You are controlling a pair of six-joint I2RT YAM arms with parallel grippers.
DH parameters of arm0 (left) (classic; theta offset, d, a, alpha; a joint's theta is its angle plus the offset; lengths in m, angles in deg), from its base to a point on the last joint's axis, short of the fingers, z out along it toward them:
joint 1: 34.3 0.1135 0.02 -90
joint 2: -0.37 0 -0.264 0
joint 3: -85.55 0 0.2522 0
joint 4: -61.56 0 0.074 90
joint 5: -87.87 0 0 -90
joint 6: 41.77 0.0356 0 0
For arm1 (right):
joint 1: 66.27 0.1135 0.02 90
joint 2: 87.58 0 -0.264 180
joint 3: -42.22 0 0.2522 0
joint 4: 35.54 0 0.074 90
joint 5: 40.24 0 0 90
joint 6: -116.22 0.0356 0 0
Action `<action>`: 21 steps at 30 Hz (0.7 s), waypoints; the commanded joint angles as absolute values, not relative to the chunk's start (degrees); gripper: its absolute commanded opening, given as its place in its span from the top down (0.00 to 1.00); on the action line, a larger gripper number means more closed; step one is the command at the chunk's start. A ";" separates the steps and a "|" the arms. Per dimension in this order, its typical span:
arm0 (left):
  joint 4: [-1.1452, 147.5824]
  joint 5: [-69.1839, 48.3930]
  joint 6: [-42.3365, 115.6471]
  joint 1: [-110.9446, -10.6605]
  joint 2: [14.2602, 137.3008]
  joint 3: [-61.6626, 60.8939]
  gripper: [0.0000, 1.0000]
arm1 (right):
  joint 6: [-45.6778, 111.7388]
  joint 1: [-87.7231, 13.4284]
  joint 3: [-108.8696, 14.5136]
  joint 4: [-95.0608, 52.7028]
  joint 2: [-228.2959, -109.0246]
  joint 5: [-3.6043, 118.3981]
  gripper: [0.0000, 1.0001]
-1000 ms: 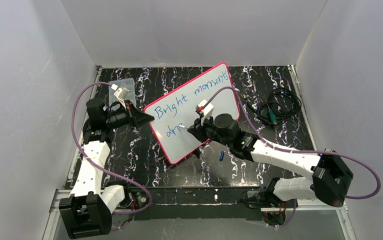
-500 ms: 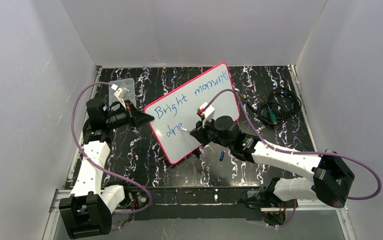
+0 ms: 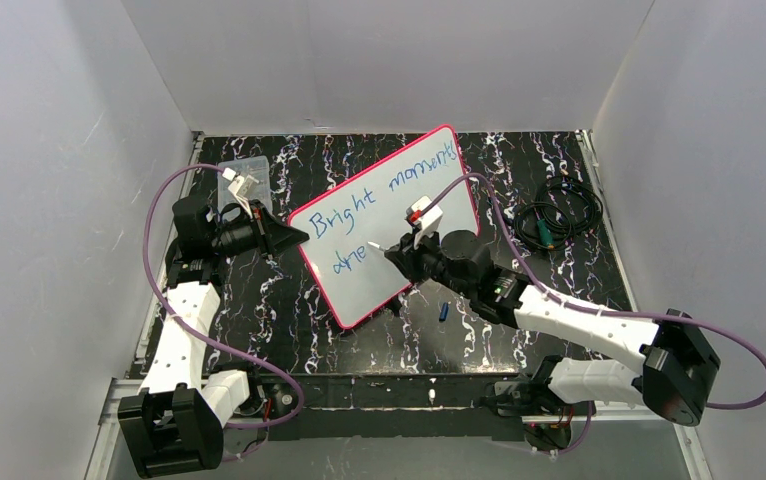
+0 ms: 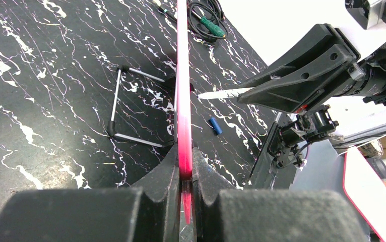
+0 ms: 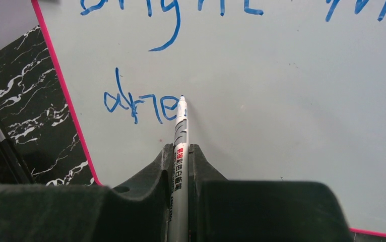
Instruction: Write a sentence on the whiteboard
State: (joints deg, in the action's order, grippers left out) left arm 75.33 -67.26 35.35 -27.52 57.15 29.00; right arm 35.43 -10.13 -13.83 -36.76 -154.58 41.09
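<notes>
Left gripper (image 4: 183, 151) is clamped on the pink rim of the whiteboard (image 4: 183, 75), and the board's edge runs straight out from between its jaws. Right gripper (image 5: 181, 154) pinches the marker (image 5: 181, 126) tight. The barrel pokes forward past the fingertips, tip touching the board just ahead of them. The sentence (image 5: 135, 107) reads "Bright moments" on top, with "are" just left of the tip.

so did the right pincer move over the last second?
Yes: the right pincer slid rightward along the large white pink-rimmed whiteboard, away from its left edge.
</notes>
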 commanded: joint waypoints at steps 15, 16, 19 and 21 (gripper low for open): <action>72.84 -69.11 35.57 -27.68 55.48 28.46 1.00 | 33.25 -10.92 -16.44 -39.89 -158.19 41.38 0.99; 72.86 -69.11 35.57 -27.65 55.46 28.41 1.00 | 33.06 -10.92 -16.50 -39.88 -158.30 41.89 0.99; 72.86 -69.11 35.58 -27.64 55.46 28.37 1.00 | 32.69 -10.95 -16.11 -39.27 -158.42 43.34 0.99; 72.83 -69.11 35.59 -27.68 55.50 28.37 1.00 | 32.64 -10.90 -16.06 -38.17 -158.51 44.97 0.99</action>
